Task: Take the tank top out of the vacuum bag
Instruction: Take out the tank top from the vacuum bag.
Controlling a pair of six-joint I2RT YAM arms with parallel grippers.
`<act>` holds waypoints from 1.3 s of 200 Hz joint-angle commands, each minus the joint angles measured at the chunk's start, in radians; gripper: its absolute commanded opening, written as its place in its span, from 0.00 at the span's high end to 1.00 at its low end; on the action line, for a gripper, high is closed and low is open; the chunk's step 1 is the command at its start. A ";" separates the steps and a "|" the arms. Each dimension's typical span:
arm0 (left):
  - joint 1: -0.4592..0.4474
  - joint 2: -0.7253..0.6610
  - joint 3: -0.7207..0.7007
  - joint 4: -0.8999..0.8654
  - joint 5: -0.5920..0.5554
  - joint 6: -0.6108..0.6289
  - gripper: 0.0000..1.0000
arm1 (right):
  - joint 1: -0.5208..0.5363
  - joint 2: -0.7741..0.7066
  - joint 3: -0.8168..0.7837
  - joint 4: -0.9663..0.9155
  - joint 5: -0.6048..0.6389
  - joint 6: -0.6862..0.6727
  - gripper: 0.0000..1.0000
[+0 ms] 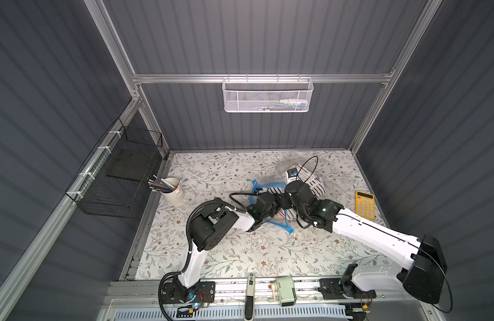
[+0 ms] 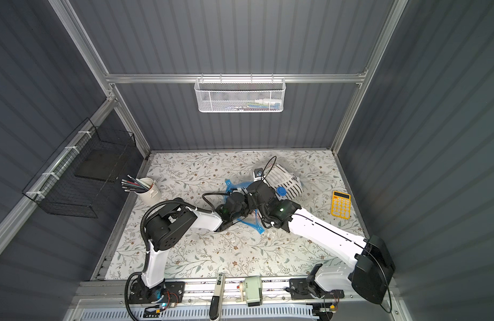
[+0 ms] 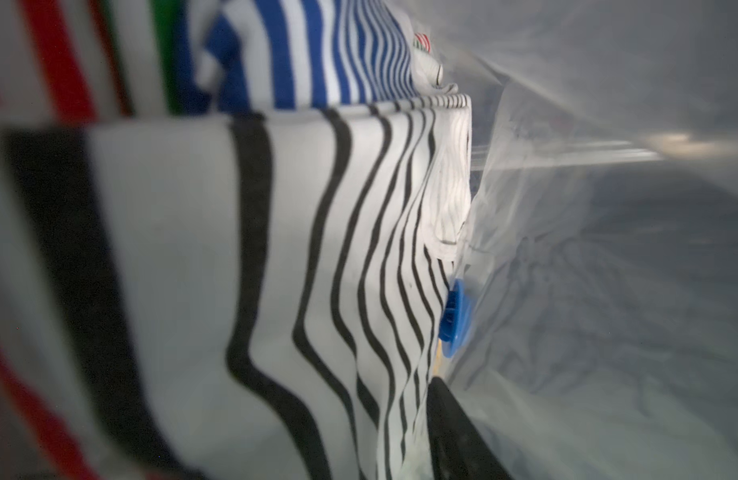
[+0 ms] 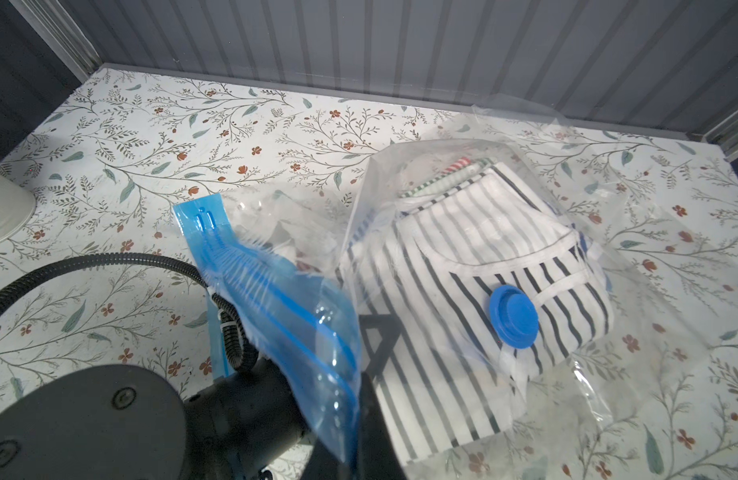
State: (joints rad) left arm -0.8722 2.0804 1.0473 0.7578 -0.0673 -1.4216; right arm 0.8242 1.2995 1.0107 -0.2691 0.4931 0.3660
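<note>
My right claw (image 4: pixel 350 415) clamps the blue zip strip (image 4: pixel 250 274) of the clear crinkly plastic vacuum bag (image 4: pixel 633 291) on the floral table (image 4: pixel 151 145). My left claw (image 4: pixel 375 345) is inside it beside the black-striped white tank top (image 4: pixel 462 257), grip unclear.

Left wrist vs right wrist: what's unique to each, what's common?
Left wrist only: the vacuum bag seen from inside, with blue-striped fabric plainly readable against the black-striped top.
Right wrist only: the blue zip-seal strip over the floral table, the left arm's ribbed cable, the back wall.
Both: the clear bag plastic, the black-striped top, the round blue valve cap, and red-and-green striped fabric, only an edge of it in the right wrist view.
</note>
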 commanded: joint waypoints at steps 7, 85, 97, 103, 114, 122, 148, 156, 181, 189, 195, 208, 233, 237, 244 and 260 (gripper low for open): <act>-0.019 0.026 0.051 0.020 0.010 -0.008 0.57 | -0.005 -0.020 -0.010 -0.008 0.004 -0.007 1.00; -0.024 0.105 0.121 -0.069 0.011 -0.061 0.57 | -0.016 -0.054 -0.038 -0.004 0.003 -0.002 1.00; -0.023 0.077 0.101 -0.114 -0.002 -0.053 0.56 | -0.020 -0.057 -0.048 0.005 0.001 -0.001 1.00; -0.023 0.064 0.094 -0.131 -0.014 -0.039 0.55 | -0.022 -0.056 -0.053 0.012 -0.002 0.001 1.00; -0.023 0.061 0.093 -0.139 -0.027 -0.023 0.54 | -0.023 -0.057 -0.058 0.019 -0.006 0.005 1.00; -0.021 0.072 0.100 -0.127 -0.033 -0.022 0.54 | -0.023 -0.058 -0.060 0.019 -0.009 0.007 1.00; -0.020 0.135 0.170 -0.155 -0.015 -0.035 0.54 | -0.024 -0.058 -0.062 0.003 -0.011 0.008 1.00; -0.020 0.154 0.186 -0.141 -0.013 -0.038 0.55 | -0.024 -0.061 -0.065 -0.002 -0.008 0.008 1.00; -0.017 0.172 0.221 -0.140 -0.015 -0.028 0.62 | -0.027 -0.078 -0.072 -0.004 -0.011 0.012 1.00; -0.016 0.169 0.223 -0.127 -0.020 -0.011 0.70 | -0.028 -0.078 -0.071 -0.004 -0.013 0.012 1.00; -0.016 0.166 0.222 -0.113 -0.022 0.004 0.81 | -0.028 -0.078 -0.070 -0.002 -0.014 0.010 1.00; -0.013 0.154 0.222 -0.082 -0.013 0.046 1.00 | -0.031 -0.071 -0.066 0.002 -0.013 0.008 1.00; -0.015 0.089 0.197 -0.083 -0.007 0.115 1.00 | -0.036 -0.062 -0.058 0.013 -0.015 -0.003 1.00; -0.015 0.074 0.188 -0.082 -0.008 0.121 1.00 | -0.038 -0.061 -0.058 0.014 -0.014 -0.004 1.00; -0.016 0.049 0.170 -0.082 -0.014 0.130 1.00 | -0.042 -0.060 -0.056 0.015 -0.014 -0.002 1.00; -0.016 -0.005 0.136 -0.091 -0.025 0.133 1.00 | -0.050 -0.056 -0.046 0.012 -0.010 -0.006 1.00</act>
State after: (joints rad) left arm -0.8894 2.1883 1.2274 0.6682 -0.0792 -1.3537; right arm 0.7868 1.2442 0.9478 -0.2562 0.4770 0.3660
